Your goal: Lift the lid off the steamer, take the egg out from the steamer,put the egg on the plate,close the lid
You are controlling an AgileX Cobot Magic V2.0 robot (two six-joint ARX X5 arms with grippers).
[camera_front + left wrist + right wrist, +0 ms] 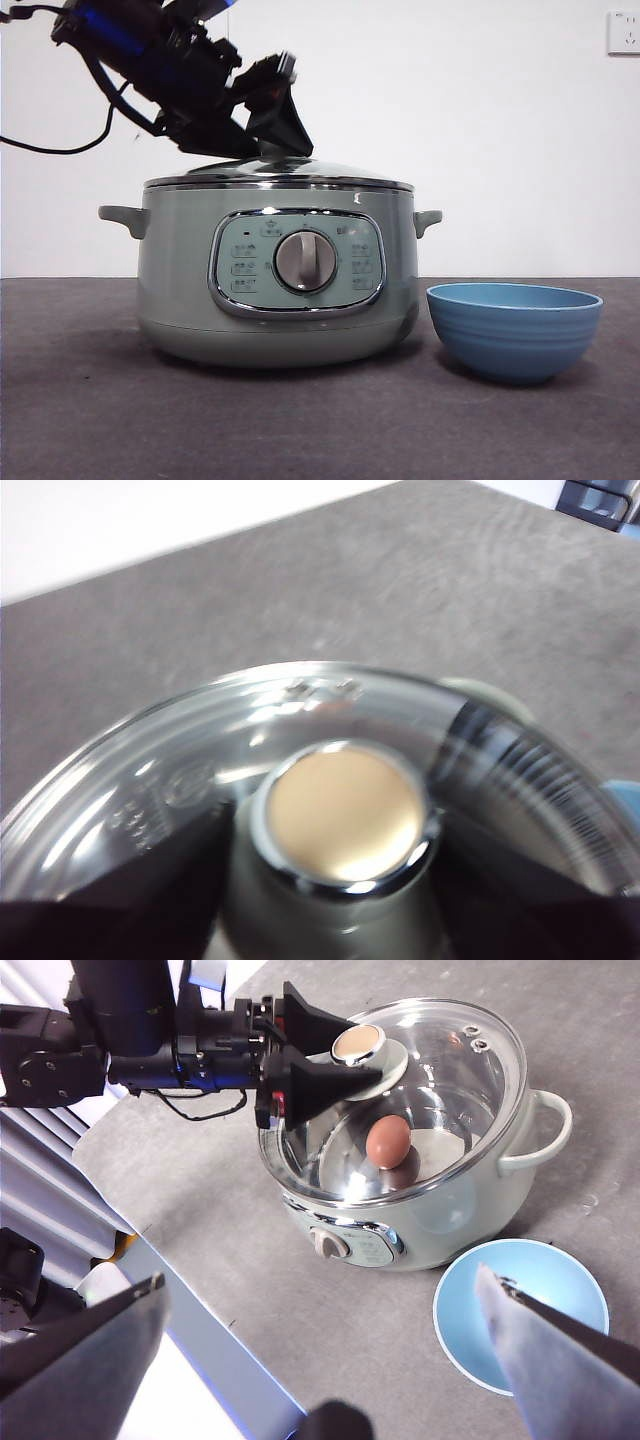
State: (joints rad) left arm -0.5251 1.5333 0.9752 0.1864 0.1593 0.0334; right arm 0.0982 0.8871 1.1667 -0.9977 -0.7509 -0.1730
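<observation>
Left gripper (335,1065): down on top of the steamer, one black jaw on each side of the lid's knob (345,815) — narrow, hugging the knob; whether they press it hard cannot be told.
Lid (440,1080): seated on the steamer, steel rim level all round in the front view.
Steamer (278,270): on the grey table (90,410), dial (305,262) facing the front camera.
Egg (388,1141): brown, inside the steamer under the glass, near the middle, at about 5 o'clock from the knob in the right wrist view.
Plate (515,330): blue, on the table at 3 o'clock of the steamer in the front view, just beside it, not touching.
Right gripper (330,1345): held high above the table — jaws spread wide, holding nothing, touching nothing.
</observation>
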